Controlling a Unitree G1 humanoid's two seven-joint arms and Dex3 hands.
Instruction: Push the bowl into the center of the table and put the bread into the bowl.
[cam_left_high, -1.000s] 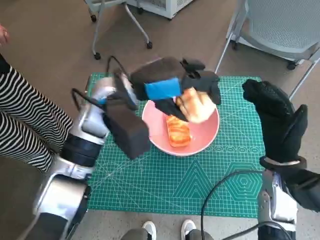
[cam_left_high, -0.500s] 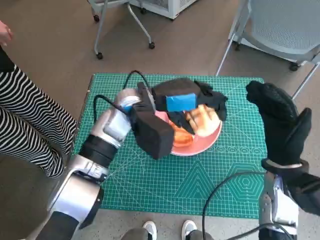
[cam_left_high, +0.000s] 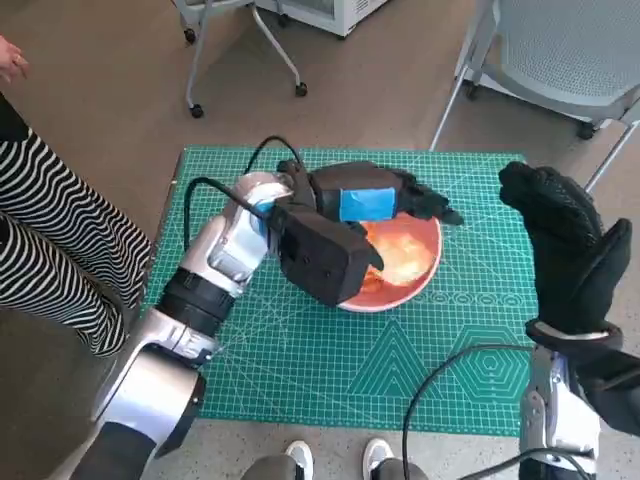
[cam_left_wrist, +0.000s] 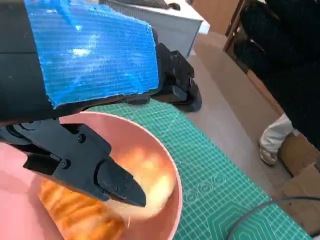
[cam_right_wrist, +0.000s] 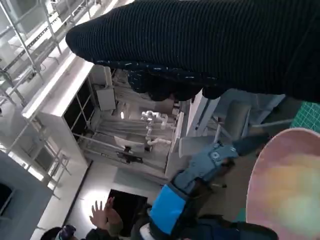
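Note:
The pink bowl (cam_left_high: 424, 279) stands near the middle of the green mat (cam_left_high: 300, 350). Two pieces of bread lie in it: a pale one (cam_left_high: 405, 256) and an orange striped one (cam_left_high: 366, 282). In the left wrist view the pale bread (cam_left_wrist: 147, 182) and the orange bread (cam_left_wrist: 75, 215) rest inside the bowl's rim (cam_left_wrist: 172, 210). My left hand (cam_left_high: 365, 203) hovers just over the bowl, fingers (cam_left_wrist: 107, 177) spread apart and holding nothing. My right hand (cam_left_high: 570, 250) is raised at the mat's right edge, empty, away from the bowl. The right wrist view shows the bowl (cam_right_wrist: 290, 190) and the left hand (cam_right_wrist: 170, 207).
A person in striped trousers (cam_left_high: 50, 260) stands at the table's left. Feet (cam_left_high: 335, 456) show at the front edge. A grey chair (cam_left_high: 570, 60) is at the back right and another chair's legs (cam_left_high: 245, 50) at the back. A black cable (cam_left_high: 440, 400) loops over the mat's front right.
The left hand moved right and down over the bowl and let go of the pale bread, which now lies in the bowl. The right hand stayed raised.

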